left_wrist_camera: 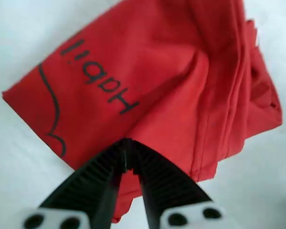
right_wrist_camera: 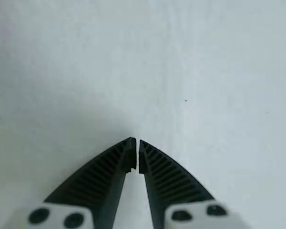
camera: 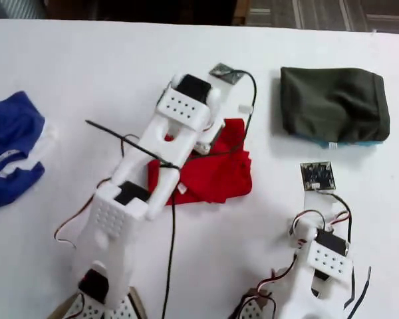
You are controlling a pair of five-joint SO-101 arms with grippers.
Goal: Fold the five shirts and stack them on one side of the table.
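A folded red shirt (camera: 216,169) with black print lies at the table's middle. My left arm stretches over it, and my left gripper (left_wrist_camera: 128,143) is shut with its tips on the red shirt (left_wrist_camera: 133,71), where a raised crease runs into them. At the far right rests a folded dark green shirt (camera: 334,103) on top of a teal one (camera: 359,142). A blue shirt (camera: 10,149) lies crumpled at the left edge. My right arm (camera: 329,256) is tucked back near the front right, its gripper (right_wrist_camera: 137,143) shut over bare table.
The white table (camera: 86,80) spreads around the shirts. Black and coloured cables (camera: 169,252) trail from the arms near the front edge. The room's floor shows beyond the far edge.
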